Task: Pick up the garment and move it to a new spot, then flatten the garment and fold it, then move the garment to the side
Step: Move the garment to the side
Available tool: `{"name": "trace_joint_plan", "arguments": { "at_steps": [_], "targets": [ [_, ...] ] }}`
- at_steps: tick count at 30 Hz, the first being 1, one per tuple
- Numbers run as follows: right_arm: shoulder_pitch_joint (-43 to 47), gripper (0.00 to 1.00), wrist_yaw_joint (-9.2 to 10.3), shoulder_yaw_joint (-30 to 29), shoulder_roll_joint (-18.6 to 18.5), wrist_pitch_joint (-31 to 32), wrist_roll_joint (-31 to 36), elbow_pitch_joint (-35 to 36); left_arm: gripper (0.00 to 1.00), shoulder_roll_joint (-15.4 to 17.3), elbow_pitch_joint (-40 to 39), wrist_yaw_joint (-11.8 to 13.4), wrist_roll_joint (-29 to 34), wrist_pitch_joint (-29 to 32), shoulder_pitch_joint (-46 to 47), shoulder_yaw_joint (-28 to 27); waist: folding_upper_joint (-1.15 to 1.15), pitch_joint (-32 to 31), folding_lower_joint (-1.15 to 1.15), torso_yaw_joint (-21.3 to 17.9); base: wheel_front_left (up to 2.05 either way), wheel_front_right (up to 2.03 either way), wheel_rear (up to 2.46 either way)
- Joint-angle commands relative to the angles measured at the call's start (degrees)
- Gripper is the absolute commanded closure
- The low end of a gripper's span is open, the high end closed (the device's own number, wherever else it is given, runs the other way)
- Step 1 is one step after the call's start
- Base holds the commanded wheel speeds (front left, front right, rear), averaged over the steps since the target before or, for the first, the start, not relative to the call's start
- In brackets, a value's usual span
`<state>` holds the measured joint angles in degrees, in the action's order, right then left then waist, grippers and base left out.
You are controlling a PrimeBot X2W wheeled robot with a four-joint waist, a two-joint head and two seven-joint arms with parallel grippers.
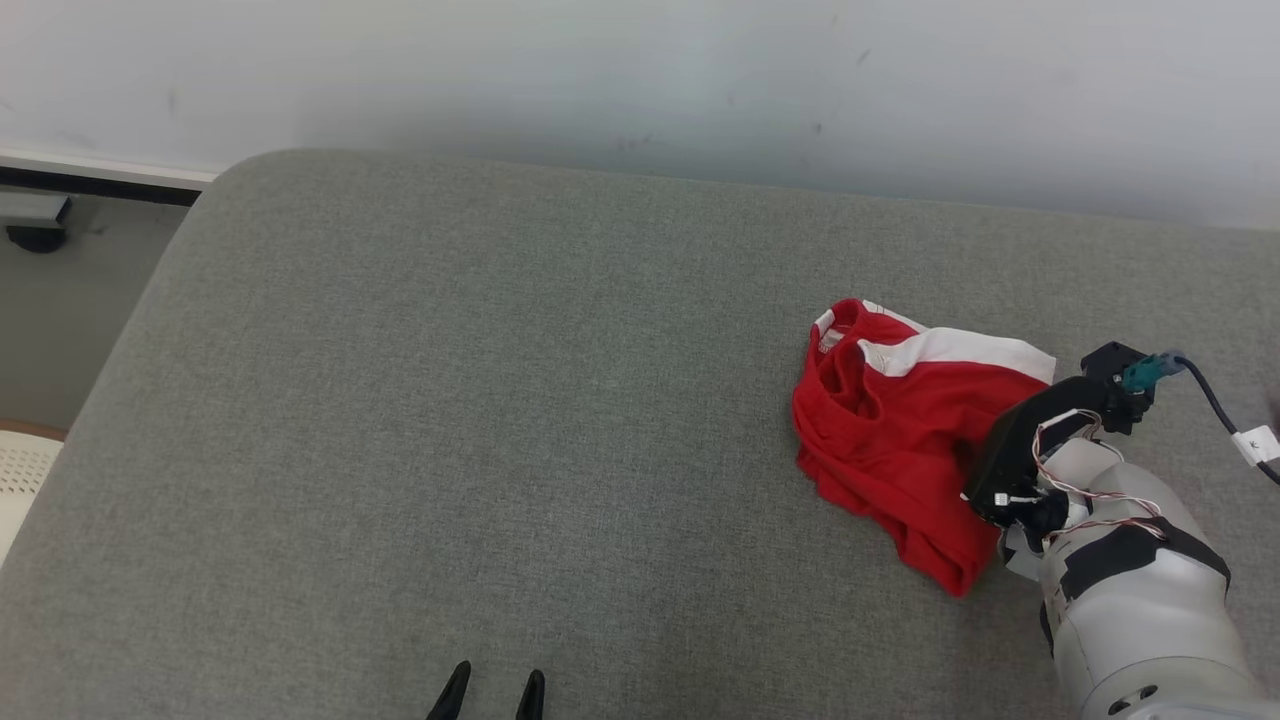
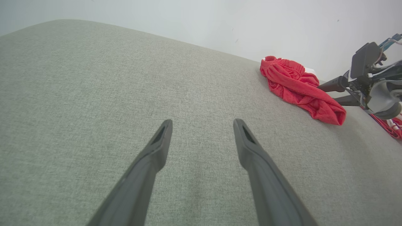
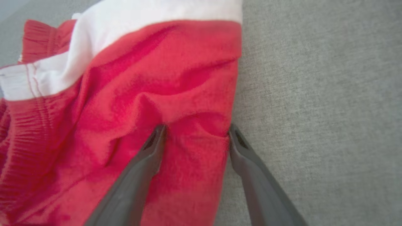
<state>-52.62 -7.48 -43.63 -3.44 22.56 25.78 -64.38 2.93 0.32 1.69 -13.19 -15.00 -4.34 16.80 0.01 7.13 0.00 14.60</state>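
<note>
The garment [image 1: 890, 440] is a crumpled red piece with a white band, lying at the right of the grey cushion [image 1: 500, 400]. My right gripper [image 3: 196, 130] is open, its two fingers pressed down onto the garment [image 3: 141, 78] near its right edge, with a ridge of red cloth between them. In the left wrist view the same gripper [image 2: 326, 94] reaches in behind the garment [image 2: 298, 88]. My left gripper [image 1: 498, 675] stands open and holds nothing at the cushion's front edge, well to the left of the garment; its spread fingers [image 2: 157, 147] hover over bare fabric.
A pale wall [image 1: 640, 80] runs along the cushion's back. The cushion's rounded left edge drops to the floor [image 1: 60, 290], where a white perforated object [image 1: 20, 470] sits. A dark cable [image 1: 1215, 400] trails from my right wrist. Bare cushion stretches left of the garment.
</note>
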Motion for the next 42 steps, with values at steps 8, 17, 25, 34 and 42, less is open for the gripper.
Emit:
{"name": "trace_joint_plan", "arguments": {
  "at_steps": [8,17,25,34,42],
  "targets": [
    [-1.2,1.00,-0.02,-0.1,0.7,-5.1,5.1,-5.1,0.00,0.0,0.4,0.6,-0.2,-0.2,-0.2,-0.7,-0.01,-2.0,0.00,-1.9,0.00,0.00,0.00],
    [-3.4,1.00,-0.02,8.7,0.6,-8.2,8.3,-8.8,0.00,0.1,-0.5,0.8,0.4,-0.2,-1.7,-2.8,-0.01,-5.3,0.00,-8.3,0.00,0.00,0.00],
    [-6.7,1.00,-0.02,20.7,0.6,-8.7,10.6,-9.5,0.00,0.0,-1.1,0.0,-0.6,-0.2,-1.8,-1.7,-0.01,-6.5,0.00,-14.7,0.00,0.00,0.00],
    [-9.9,1.00,-0.02,37.4,-0.1,-7.9,11.7,-9.6,0.00,0.0,-3.9,-1.2,-0.4,-0.2,0.4,4.3,-0.01,-3.3,0.00,-21.1,0.00,0.00,0.00],
    [-14.9,1.00,-0.01,46.8,-4.6,-9.1,6.4,-9.6,0.00,0.2,-5.5,-2.0,0.8,0.4,3.7,7.4,-0.01,2.6,0.00,-24.6,0.00,0.00,0.00]
  ]
}}
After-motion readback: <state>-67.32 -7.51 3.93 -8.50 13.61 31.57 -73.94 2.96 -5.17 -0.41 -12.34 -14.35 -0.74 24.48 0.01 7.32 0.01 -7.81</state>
